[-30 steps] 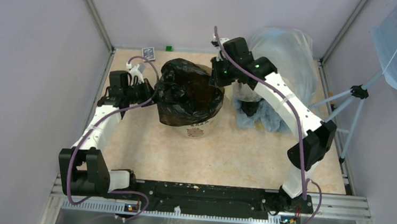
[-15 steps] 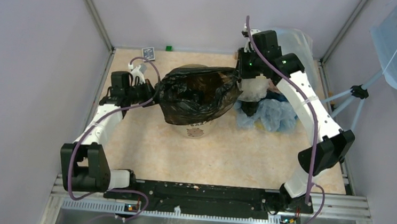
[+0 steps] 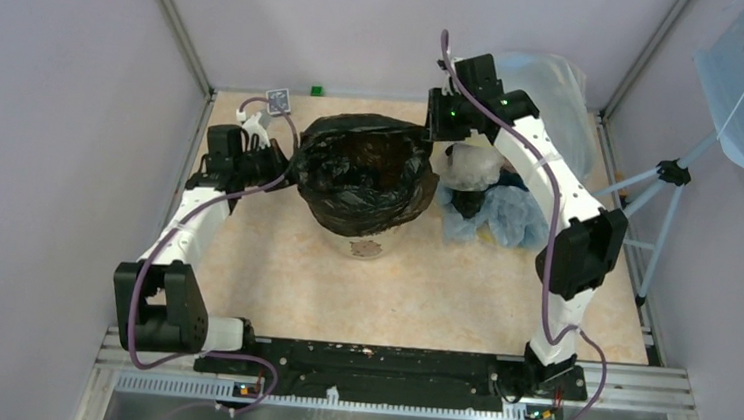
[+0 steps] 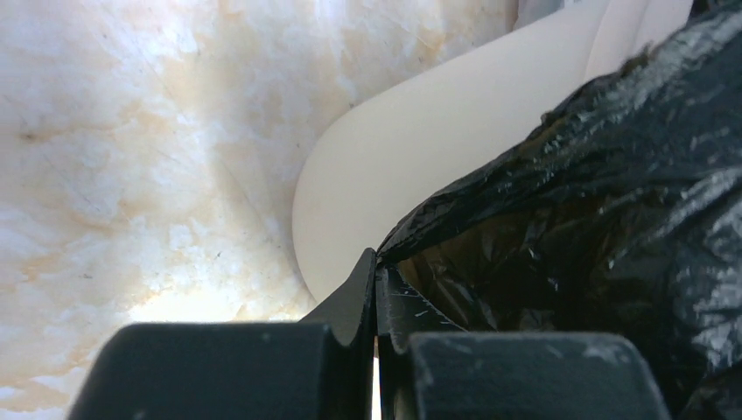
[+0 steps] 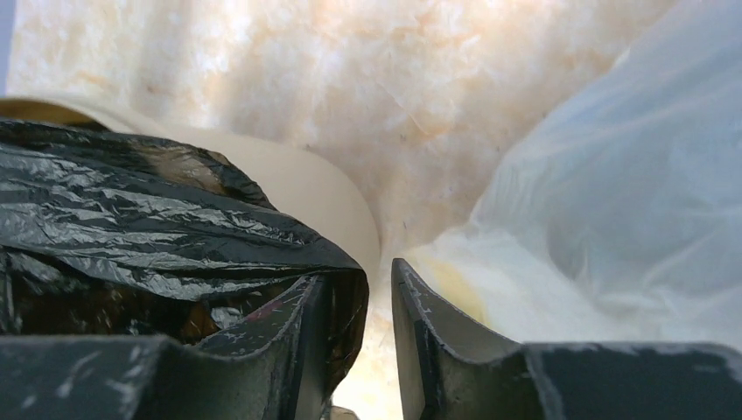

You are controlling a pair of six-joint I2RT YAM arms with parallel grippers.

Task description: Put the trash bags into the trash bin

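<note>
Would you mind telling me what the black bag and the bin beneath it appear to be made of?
The black bag looks like thin, glossy plastic film: it crinkles and catches sharp glints. The trash bin seems to be smooth, matte cream plastic, though coated card cannot be ruled out.

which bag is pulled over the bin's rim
The black bag, its mouth draped over the trash bin; the translucent sack and blue bag sit beside it.

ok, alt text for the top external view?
A black trash bag is draped over the mouth of the cream trash bin; the left tool is shut on the bag's left edge, the right tool open at its right rim. A translucent sack and blue bags lie beside the bin.
</note>
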